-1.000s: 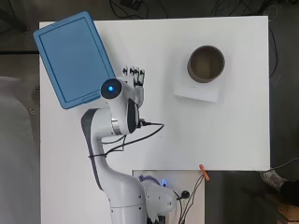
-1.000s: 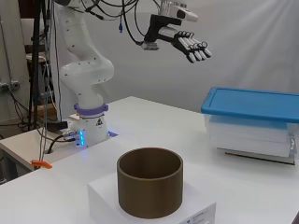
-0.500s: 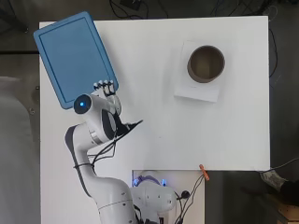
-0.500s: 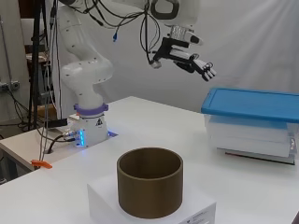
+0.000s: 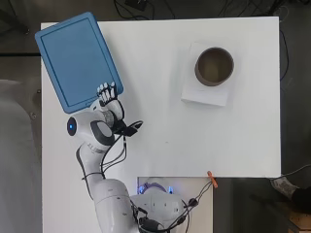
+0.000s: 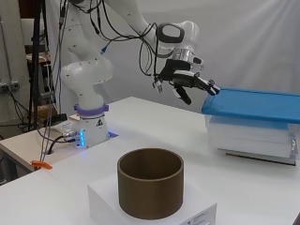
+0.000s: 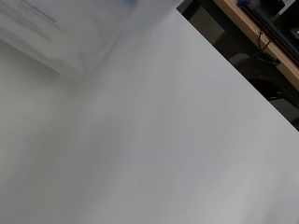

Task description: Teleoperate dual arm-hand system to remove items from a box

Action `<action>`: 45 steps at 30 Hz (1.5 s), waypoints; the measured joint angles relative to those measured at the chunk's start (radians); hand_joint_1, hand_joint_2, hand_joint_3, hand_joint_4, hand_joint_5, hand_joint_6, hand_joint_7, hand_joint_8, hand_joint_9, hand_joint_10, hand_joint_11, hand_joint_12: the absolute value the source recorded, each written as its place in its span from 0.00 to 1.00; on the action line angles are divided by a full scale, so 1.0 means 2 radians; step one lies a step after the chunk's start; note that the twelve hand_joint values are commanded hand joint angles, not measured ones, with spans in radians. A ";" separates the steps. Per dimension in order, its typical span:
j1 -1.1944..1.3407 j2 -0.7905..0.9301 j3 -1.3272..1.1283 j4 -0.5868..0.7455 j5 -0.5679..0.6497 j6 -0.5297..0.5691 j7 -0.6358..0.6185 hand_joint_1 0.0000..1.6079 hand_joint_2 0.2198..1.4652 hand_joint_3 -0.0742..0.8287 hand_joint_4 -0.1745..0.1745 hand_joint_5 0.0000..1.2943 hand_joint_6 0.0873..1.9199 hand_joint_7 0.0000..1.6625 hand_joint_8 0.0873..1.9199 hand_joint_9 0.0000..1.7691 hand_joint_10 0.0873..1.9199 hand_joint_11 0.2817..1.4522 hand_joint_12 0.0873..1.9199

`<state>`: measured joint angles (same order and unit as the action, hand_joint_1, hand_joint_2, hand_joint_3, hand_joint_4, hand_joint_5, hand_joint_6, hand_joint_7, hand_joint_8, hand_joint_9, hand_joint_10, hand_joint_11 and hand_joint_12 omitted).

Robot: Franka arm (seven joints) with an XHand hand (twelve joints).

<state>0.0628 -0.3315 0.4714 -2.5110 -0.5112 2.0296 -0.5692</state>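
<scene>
The box [image 5: 77, 58] is a white bin with a blue lid at the table's far left corner; it shows at the right of the side view as the box [image 6: 255, 122], lid on. My hand [image 5: 108, 97] hovers at the lid's near edge, fingers spread and nearly straight, holding nothing. From the side, the hand [image 6: 187, 82] reaches toward the lid's corner, fingertips just at or above it. The wrist view shows blurred table and a pale corner of the box [image 7: 60, 32]. The box's contents are hidden.
A brown open cylinder [image 5: 214, 66] stands on a white block [image 5: 204, 94] at the table's far right; in the side view the cylinder [image 6: 150, 187] is in the foreground. An orange clip [image 5: 211, 177] lies at the table's near edge.
The arm has swung left across the table and come lower, bringing the hand from mid-table to the blue lid's near edge. The box and cylinder have not moved.
</scene>
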 joint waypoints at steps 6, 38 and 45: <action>0.000 0.015 0.013 -0.001 -0.023 0.015 0.077 0.20 0.50 0.07 0.30 0.00 0.00 0.00 0.00 0.03 0.00 0.06 0.00; 0.029 0.137 0.037 0.217 -0.025 -0.099 -0.057 0.70 0.83 0.20 0.68 0.46 0.87 0.44 0.93 0.53 0.98 0.37 0.88; 0.040 0.080 0.021 0.225 -0.083 -0.038 -0.055 0.51 0.85 0.10 0.50 0.39 0.61 0.40 0.67 0.44 0.72 0.24 0.54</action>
<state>0.1437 -0.1715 0.5131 -2.0601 -0.6770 1.9529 -0.6793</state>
